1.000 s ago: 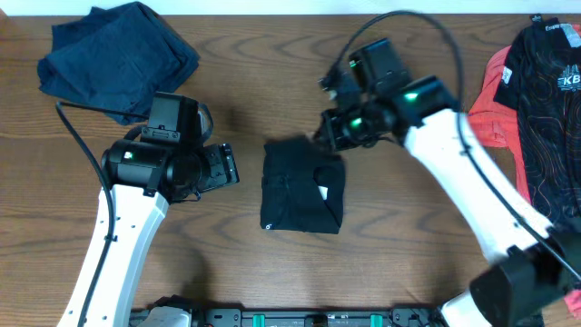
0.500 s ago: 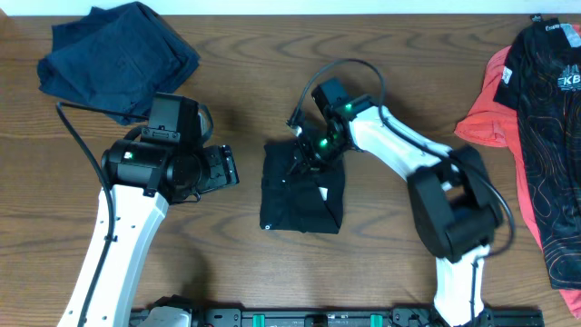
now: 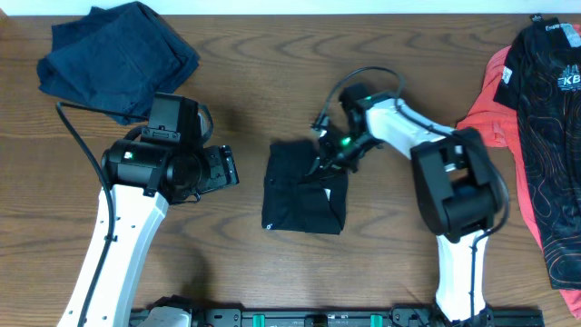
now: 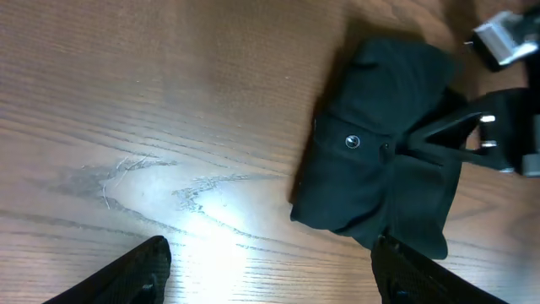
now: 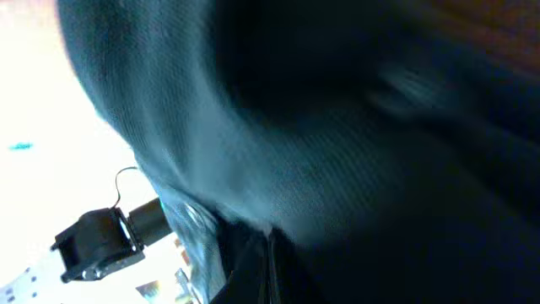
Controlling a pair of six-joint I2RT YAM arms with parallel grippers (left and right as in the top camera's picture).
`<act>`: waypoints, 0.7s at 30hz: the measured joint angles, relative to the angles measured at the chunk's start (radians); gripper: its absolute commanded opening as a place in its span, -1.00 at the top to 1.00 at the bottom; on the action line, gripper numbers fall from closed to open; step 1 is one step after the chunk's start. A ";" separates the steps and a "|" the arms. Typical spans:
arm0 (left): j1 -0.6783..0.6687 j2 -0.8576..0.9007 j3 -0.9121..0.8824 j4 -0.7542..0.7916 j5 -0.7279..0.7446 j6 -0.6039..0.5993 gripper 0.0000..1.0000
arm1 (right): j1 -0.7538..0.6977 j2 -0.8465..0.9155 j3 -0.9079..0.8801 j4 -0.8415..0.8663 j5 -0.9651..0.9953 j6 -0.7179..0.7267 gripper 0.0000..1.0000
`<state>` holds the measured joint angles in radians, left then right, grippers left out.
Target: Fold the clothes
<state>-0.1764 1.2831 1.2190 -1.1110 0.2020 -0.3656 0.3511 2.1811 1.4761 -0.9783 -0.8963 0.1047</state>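
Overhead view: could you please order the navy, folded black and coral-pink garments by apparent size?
1. navy garment
2. folded black garment
3. coral-pink garment, judged on its visible part only; the patterned black shirt covers the rest.

White arms (image 3: pixel 118 245), black joints, black fingers (image 4: pixel 139 270).

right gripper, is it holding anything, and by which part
Cannot be told: the right gripper is shut against the folded black garment near its upper right edge, but pinch or press is unclear. The left gripper is open, holding nothing.
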 measured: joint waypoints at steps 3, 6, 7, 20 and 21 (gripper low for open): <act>0.000 0.000 0.000 0.000 0.000 0.000 -0.56 | -0.028 -0.095 0.000 -0.061 0.038 -0.004 0.82; 0.000 0.000 0.000 0.000 0.000 0.000 -0.56 | -0.023 -0.230 0.000 -0.092 0.052 -0.010 0.72; 0.000 0.000 0.000 0.000 0.000 0.000 -0.57 | -0.013 -0.277 0.002 -0.100 0.053 -0.016 0.71; 0.000 0.000 0.000 0.000 0.000 0.000 -0.56 | 0.190 -0.261 -0.151 0.088 0.056 -0.006 0.72; 0.000 0.000 0.000 0.000 0.000 0.000 -0.56 | 0.191 -0.244 -0.185 0.119 0.056 0.004 0.70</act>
<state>-0.1764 1.2831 1.2186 -1.1114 0.2024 -0.3656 0.5419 1.9369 1.2915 -0.8597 -0.8398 0.1089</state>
